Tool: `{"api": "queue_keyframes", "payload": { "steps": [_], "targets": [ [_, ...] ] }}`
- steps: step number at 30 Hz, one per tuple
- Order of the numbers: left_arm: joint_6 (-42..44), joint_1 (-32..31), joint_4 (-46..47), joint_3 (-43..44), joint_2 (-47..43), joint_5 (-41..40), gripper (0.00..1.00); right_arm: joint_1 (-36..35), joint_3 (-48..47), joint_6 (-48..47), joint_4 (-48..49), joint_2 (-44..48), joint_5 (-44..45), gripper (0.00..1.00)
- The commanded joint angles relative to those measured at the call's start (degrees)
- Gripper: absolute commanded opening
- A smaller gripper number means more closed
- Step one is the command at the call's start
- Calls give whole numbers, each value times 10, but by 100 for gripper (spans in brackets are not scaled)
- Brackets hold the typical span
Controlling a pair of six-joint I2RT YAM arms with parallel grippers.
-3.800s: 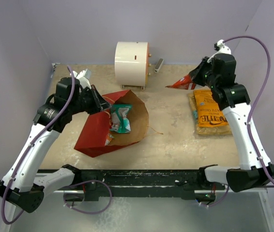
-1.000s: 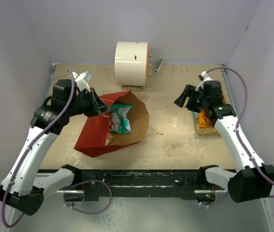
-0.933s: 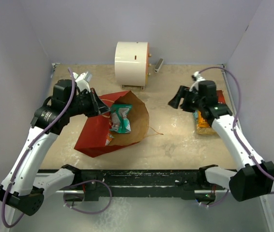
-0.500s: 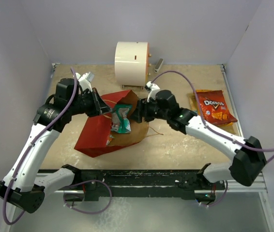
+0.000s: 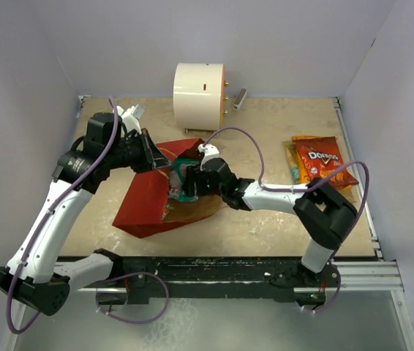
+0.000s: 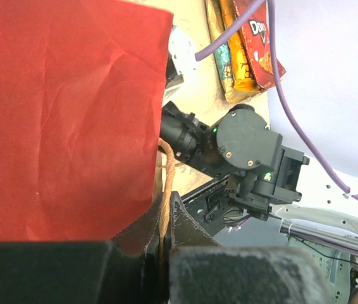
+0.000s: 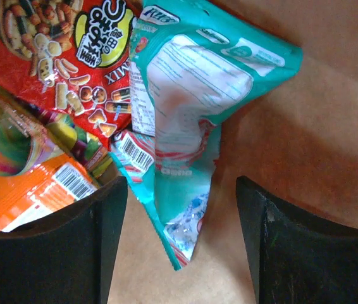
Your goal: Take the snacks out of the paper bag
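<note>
The right claw (image 7: 180,190) has pushed on from the mouth of the paper bag (image 5: 142,201), where it was half a second ago, and is now deep inside. Its fingers are spread, one on each side of the narrow lower end of the teal packet (image 7: 185,107), with a gap showing on both sides. Just past the left finger lies an orange packet (image 7: 33,190). Further ahead on that side a red snack-mix packet (image 7: 59,44) lies against the teal one. All three rest on the bag's brown inner face.

The left claw (image 6: 166,215) is still pinched on the bag's twisted cord handle, holding the mouth up much as before.

Well off behind the right claw, by the far right edge of the worktop (image 5: 265,219), the red chip bag (image 5: 322,162) that it carried a few seconds ago now lies on top of the yellow-orange chip bag (image 5: 295,162).

The worktop is beige and scuffed. A white cylinder (image 5: 198,88) stands at its back edge, beyond the bag. Plain lilac walls (image 5: 302,44) close in three sides.
</note>
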State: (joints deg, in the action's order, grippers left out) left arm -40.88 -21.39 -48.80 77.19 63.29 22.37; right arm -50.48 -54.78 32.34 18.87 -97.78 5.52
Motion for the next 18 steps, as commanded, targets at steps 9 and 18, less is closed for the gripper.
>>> {"api": "queue_keyframes", "payload": {
  "steps": [9, 18],
  "targets": [
    [31, 3, -9, 25, 19, 26, 0, -15, -58, -25, 87, -61, 75, 66],
    [43, 2, -5, 23, 26, 28, 0, -16, -75, -22, 73, -58, 61, 36]
  ]
}}
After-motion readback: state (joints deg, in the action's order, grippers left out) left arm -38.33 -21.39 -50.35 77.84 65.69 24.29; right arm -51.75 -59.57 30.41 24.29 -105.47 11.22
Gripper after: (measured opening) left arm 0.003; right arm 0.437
